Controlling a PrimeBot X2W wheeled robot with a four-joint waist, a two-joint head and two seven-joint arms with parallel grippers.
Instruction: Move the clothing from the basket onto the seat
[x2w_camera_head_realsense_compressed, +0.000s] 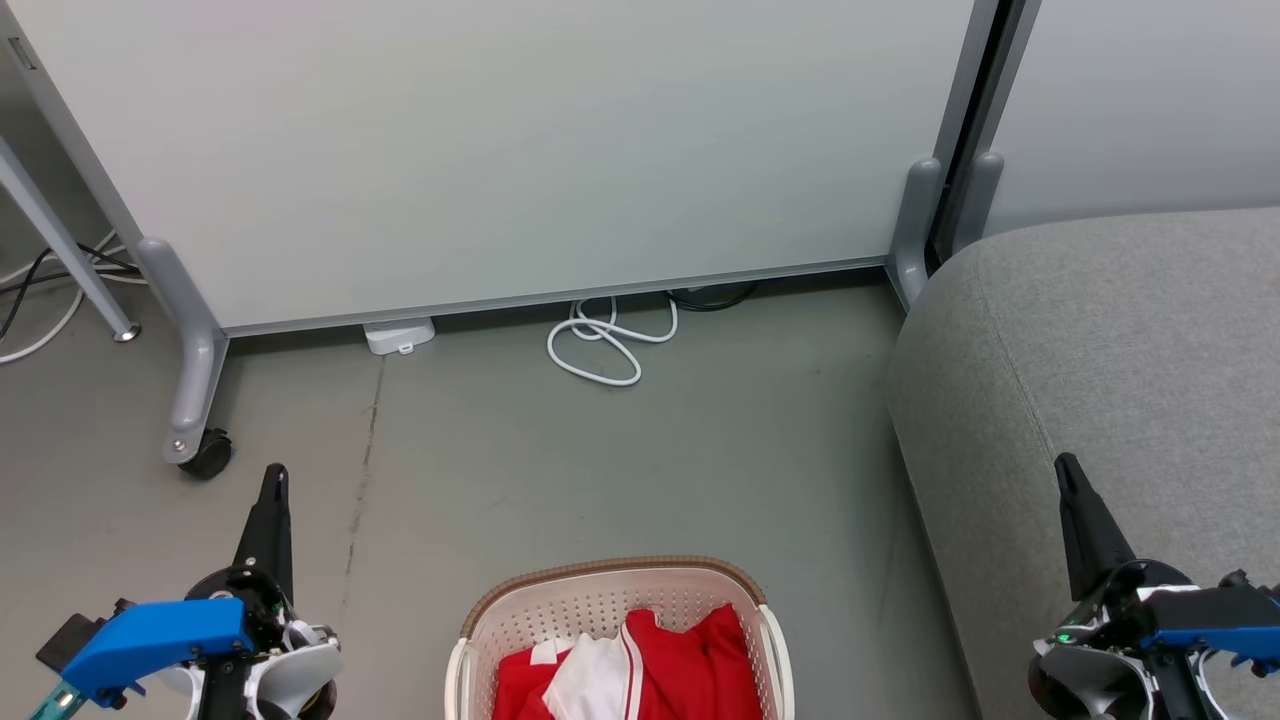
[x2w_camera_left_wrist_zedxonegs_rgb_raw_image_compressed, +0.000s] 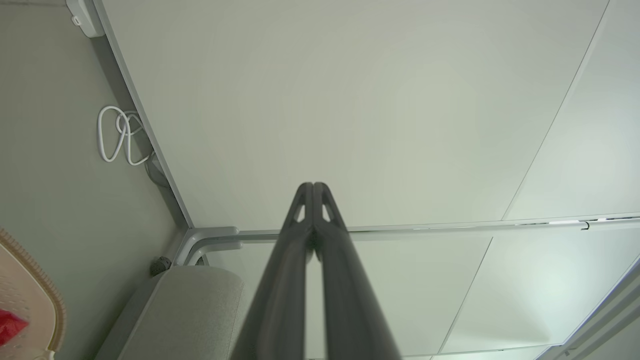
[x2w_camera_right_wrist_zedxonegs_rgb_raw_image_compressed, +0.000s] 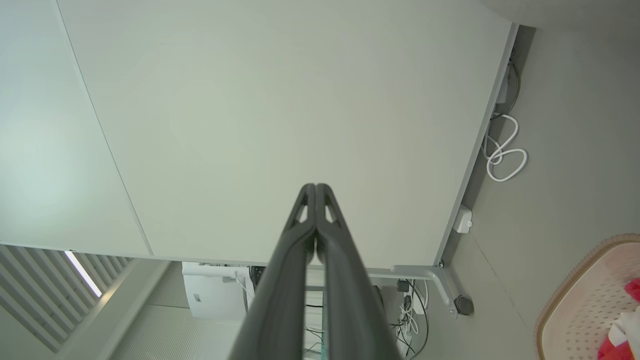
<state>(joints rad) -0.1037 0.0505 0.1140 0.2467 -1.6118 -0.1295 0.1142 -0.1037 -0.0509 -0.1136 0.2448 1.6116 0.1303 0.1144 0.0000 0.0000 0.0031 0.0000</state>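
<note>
Grey floor (x2w_camera_head_realsense_compressed: 600, 470) runs ahead to a pale panel (x2w_camera_head_realsense_compressed: 500, 150); over on the right sits the seat (x2w_camera_head_realsense_compressed: 1120, 340), a broad grey cushion with a rounded corner; down at bottom centre in the head view stands the basket (x2w_camera_head_realsense_compressed: 610, 600), on the floor just left of the seat with a strip of floor between them; its near half is cut off by the frame, so its long axis is anyone's guess; inside lies the clothing (x2w_camera_head_realsense_compressed: 690, 660), a crumpled red heap with a white panel left of centre, no clear lie to it, sitting below the far rim.

Now the arms; left gripper (x2w_camera_head_realsense_compressed: 274, 480) hangs over the floor left of the basket, fingers pressed together, holding nothing; right gripper (x2w_camera_head_realsense_compressed: 1070, 475) shows against the seat's left side, fingers together too, also empty; both point away toward the panel, so the clothing lies behind the tips, back toward the robot and inward from each; that's the relation that counts.

By my reading the left sits a touch nearer the basket, while the right is the one nearer the seat; whichever goes will need to part its fingers, swing inward and tip down into the heap.
</note>
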